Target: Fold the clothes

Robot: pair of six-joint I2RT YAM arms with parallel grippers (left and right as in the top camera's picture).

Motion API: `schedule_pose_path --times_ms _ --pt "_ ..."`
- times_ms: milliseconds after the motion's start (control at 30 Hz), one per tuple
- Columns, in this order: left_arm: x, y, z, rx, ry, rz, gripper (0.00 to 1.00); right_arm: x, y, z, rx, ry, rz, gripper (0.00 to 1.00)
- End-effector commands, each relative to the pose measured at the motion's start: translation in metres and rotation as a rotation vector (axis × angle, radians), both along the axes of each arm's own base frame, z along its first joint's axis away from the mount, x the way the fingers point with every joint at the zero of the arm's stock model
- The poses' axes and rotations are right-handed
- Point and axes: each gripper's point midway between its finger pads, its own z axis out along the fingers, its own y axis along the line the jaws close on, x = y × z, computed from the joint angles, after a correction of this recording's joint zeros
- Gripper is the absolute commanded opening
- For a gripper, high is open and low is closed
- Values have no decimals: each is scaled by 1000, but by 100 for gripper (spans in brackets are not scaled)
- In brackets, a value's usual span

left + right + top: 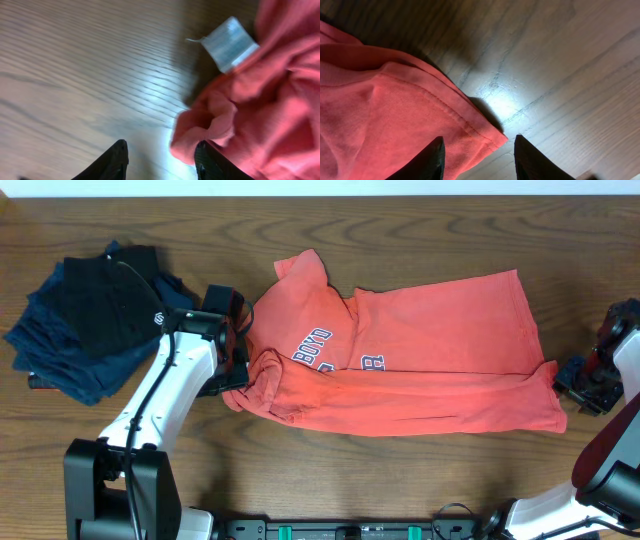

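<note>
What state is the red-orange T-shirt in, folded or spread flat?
Partly folded: the T-shirt is doubled lengthwise, and a fold edge cuts across its lettering, hiding the lower part.

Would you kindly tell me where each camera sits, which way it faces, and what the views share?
Overhead: fixed above the table, looking down on the T-shirt and dark folded garments; the left arm and right arm show.
Left wrist: on the left arm, looking down past the left gripper at the shirt's collar and white neck tag; its fingertips show.
Right wrist: on the right arm, looking down past the right gripper at the shirt's hem corner; its fingertips show.
Shared: all three see the T-shirt and table.
</note>
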Motion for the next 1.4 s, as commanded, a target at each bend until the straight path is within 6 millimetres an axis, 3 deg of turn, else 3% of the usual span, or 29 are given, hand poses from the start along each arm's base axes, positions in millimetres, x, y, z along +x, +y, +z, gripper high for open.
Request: schedule_pose_path --times_ms 0,167,333,500,867,1000,1133,1367 --pt "17 16 18 100 -66 0 49 16 3 8 28 -53 33 44" --pt "68 -6 50 4 -241 -100 71 43 11 36 100 -166 118 47" --pt "126 -26 78 -80 -493 -131 76 59 19 65 115 -235 222 53" --pt "177 -66 94 -267 -687 -213 76 66 43 72 172 -267 287 55" --pt "265 -123 59 -500 -584 -273 82 63 70 71 207 -216 382 56" --pt "293 -129 41 -552 -558 -192 82 57 69 70 203 -191 381 56" --pt "303 -128 11 -582 -514 -70 82 56 69 70 201 -183 385 56" --pt "297 -132 -28 -574 -439 -49 82 56 68 70 200 -185 386 56"
